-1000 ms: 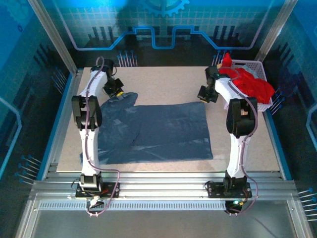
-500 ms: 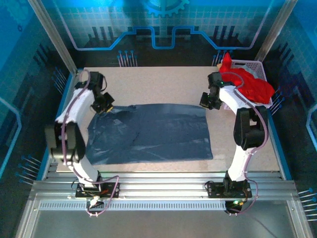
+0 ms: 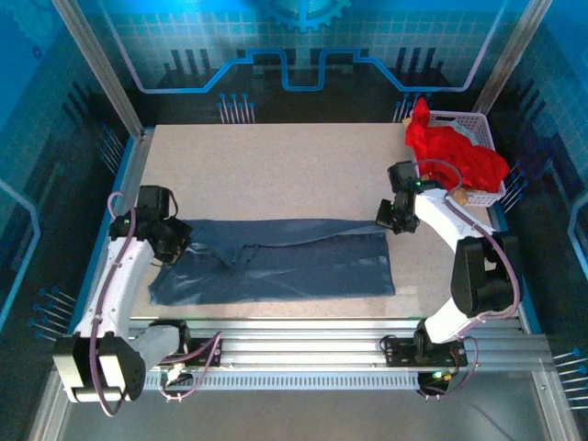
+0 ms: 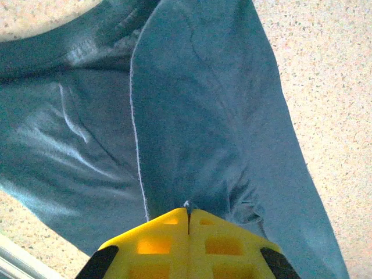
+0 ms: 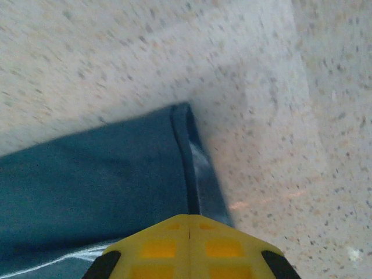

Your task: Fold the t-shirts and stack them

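Our white, black-jointed left arm (image 3: 108, 289) swings out to the left of its base and reaches forward. Its yellow-fingered left tool (image 3: 172, 241) is raised above the table, its fingers (image 4: 163, 235) pressed flush together on a pinch of the slate-blue cloth t-shirt (image 4: 197, 116). Our right arm (image 3: 439, 220) folds at the elbow and angles inward. The right tool (image 3: 393, 217) has its fingers (image 5: 157, 247) closed edge to edge over that shirt's hemmed corner.
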You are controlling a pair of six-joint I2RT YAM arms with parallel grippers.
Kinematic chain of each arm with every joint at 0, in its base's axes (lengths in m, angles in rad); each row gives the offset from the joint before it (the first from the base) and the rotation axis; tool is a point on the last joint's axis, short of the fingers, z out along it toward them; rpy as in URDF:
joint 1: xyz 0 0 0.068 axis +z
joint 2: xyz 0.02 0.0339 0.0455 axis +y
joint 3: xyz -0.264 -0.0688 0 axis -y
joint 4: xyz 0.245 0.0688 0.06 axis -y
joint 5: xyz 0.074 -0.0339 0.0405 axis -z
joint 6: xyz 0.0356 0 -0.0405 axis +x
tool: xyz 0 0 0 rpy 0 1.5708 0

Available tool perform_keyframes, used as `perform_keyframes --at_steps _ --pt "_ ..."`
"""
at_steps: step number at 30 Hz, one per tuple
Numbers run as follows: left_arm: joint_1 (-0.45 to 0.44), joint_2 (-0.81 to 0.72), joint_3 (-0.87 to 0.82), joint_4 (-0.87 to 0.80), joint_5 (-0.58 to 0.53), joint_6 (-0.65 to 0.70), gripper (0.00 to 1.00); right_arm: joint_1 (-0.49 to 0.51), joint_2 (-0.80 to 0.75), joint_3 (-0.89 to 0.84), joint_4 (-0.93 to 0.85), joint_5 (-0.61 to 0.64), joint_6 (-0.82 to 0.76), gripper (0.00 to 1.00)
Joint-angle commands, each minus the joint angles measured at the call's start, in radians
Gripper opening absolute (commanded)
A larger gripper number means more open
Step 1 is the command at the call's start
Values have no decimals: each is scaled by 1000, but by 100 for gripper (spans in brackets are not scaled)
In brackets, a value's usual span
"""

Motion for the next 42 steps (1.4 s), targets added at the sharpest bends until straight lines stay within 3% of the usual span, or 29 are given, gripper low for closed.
perform_keyframes --at_steps 1,7,16,26,42 --pt "19 -29 -9 -33 27 -45 0 9 -29 -50 -15 33 15 0" --pt "23 -61 57 -114 7 -49 0 9 -72 -76 -35 67 10 0" --pt "26 -156 93 -264 -117 -23 0 23 -136 -106 -63 89 6 0" --pt "26 -186 -99 -196 -101 -21 0 55 -125 -198 -26 50 35 0" --pt "26 -187 -93 -219 -164 -7 0 71 -132 -198 -69 104 46 0"
